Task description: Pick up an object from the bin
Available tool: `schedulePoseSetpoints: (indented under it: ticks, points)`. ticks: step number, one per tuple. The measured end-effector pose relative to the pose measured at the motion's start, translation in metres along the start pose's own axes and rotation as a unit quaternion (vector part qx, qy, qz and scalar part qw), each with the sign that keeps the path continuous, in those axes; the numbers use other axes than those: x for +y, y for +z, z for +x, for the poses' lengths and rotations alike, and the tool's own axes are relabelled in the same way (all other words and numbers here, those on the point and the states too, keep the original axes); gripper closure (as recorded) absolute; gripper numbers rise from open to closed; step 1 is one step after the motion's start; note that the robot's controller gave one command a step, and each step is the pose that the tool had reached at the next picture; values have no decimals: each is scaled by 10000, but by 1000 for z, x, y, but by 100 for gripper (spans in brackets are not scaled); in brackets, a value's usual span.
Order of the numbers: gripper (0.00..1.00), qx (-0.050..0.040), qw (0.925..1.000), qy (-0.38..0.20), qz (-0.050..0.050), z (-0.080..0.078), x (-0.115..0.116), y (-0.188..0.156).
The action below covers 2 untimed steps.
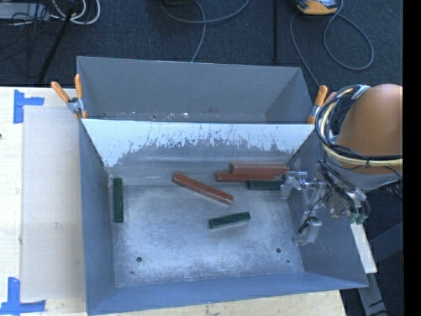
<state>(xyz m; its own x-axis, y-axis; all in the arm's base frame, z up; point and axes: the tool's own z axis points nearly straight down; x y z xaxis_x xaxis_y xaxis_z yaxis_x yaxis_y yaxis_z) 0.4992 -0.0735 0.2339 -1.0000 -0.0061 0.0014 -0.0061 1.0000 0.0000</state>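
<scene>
My gripper hangs at the bin's right wall, open, with nothing between its fingers. One fingertip is beside the right end of a short dark green bar lying against the back wall. The other fingertip is lower, near the right slope. Two brown bars lie stacked just behind the green one. A dark green bar lies on the floor to the gripper's left, apart from it.
A brown bar lies slanted in the middle of the floor. Another dark green bar stands lengthwise along the left wall. The arm with its orange dome comes in over the right rim.
</scene>
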Motion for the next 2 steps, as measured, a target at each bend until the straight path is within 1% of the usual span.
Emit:
schedulePoseSetpoints:
  ticks: [1, 2]
  points:
    - [0, 13, 9947, -1031, -9, -50, 41, 168]
    - [100, -7, 9946, -1036, 0, -51, 41, 164]
